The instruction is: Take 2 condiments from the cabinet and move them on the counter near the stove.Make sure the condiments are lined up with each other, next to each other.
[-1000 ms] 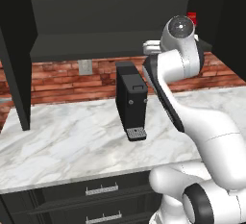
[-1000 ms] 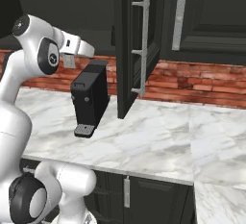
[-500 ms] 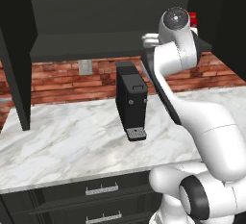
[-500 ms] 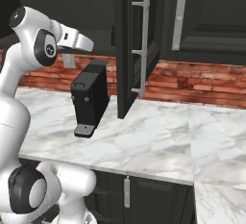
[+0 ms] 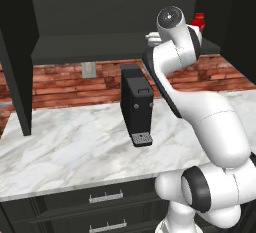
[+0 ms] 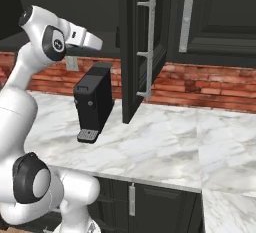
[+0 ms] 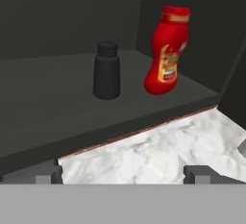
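Both condiments stand on the shelf of the cabinet [image 7: 57, 107], so nothing has been moved yet. The little black bottle [image 7: 106, 71] stands toward the right end of the shelf. The red bottle [image 7: 168, 51] stands just beside it, closer to the cabinet's side wall. They do not touch each other. From the left side, the red cap peeks out past the robot's arm, high up on the shelf.

The gripper [image 7: 125, 174] is wide open and holds nothing. It hangs in front of the shelf, well apart from both bottles and pointing at them.

The counter [image 5: 75, 147] lies below the cabinet. A tall black coffee machine [image 5: 137, 105] stands on it, under the shelf.

I think the job is only starting. The robot has to grab one bottle, carry it down, then fetch the other and line them up near the stove.
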